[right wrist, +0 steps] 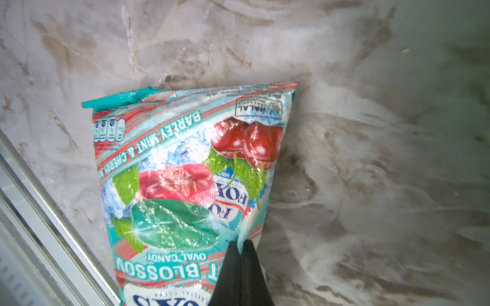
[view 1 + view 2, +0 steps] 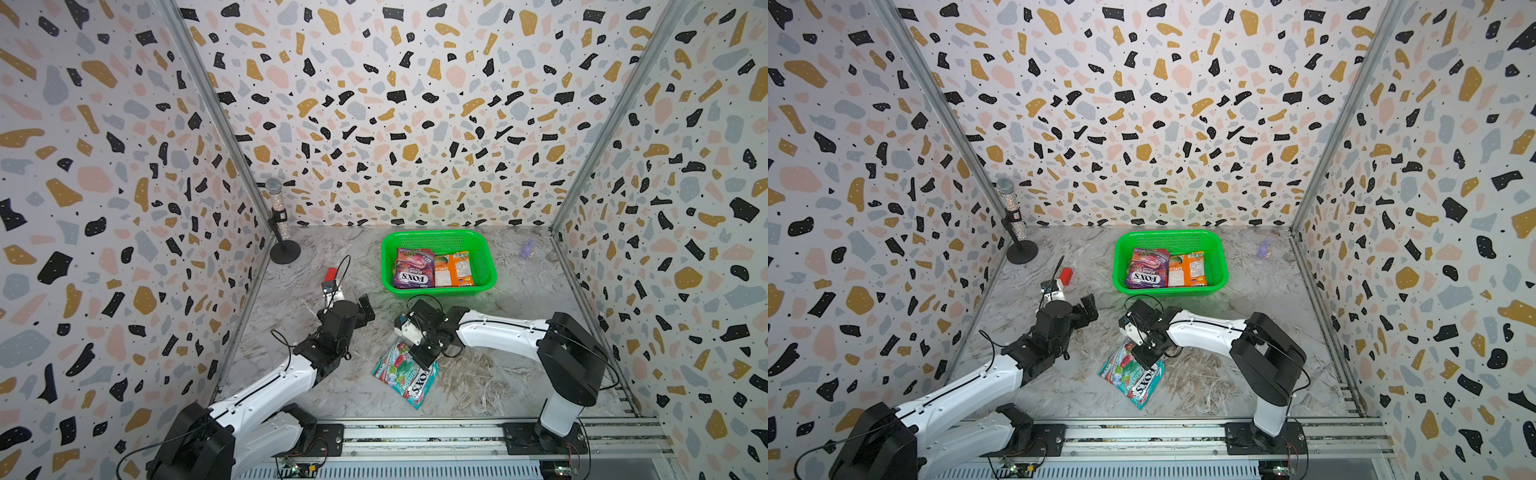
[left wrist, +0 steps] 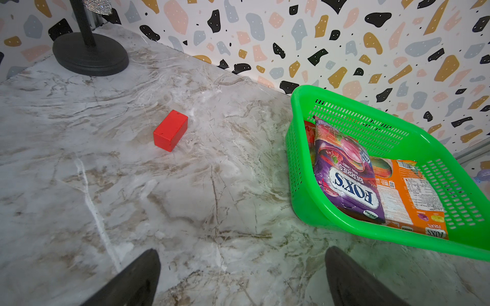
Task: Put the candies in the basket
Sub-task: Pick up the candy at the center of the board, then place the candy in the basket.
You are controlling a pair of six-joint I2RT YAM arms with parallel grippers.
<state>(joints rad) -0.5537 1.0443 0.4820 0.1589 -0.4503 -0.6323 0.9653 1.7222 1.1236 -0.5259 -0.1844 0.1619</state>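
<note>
A teal candy bag (image 2: 405,376) (image 2: 1136,379) (image 1: 180,185) lies flat on the marble floor near the front rail. My right gripper (image 2: 420,356) (image 2: 1144,353) (image 1: 240,245) points down onto the bag's far edge, shut, with a fold of the wrapper pinched between its black fingertips. At the back stands the green basket (image 2: 436,236) (image 2: 1169,235) (image 3: 371,114). A purple bag (image 2: 413,268) (image 2: 1147,268) (image 3: 344,169) and an orange bag (image 2: 453,270) (image 2: 1187,270) (image 3: 413,196) lie side by side in it. A red bag (image 3: 309,132) peeks out under the purple one. My left gripper (image 2: 365,309) (image 2: 1088,307) (image 3: 242,249) hovers open and empty, left of the basket.
A small red block (image 2: 331,273) (image 2: 1066,275) (image 3: 170,130) sits on the floor beyond my left gripper. A glittery microphone on a black round stand (image 2: 284,249) (image 2: 1021,251) (image 3: 90,53) occupies the back left corner. A tiny purple object (image 2: 528,248) (image 2: 1263,249) lies right of the basket.
</note>
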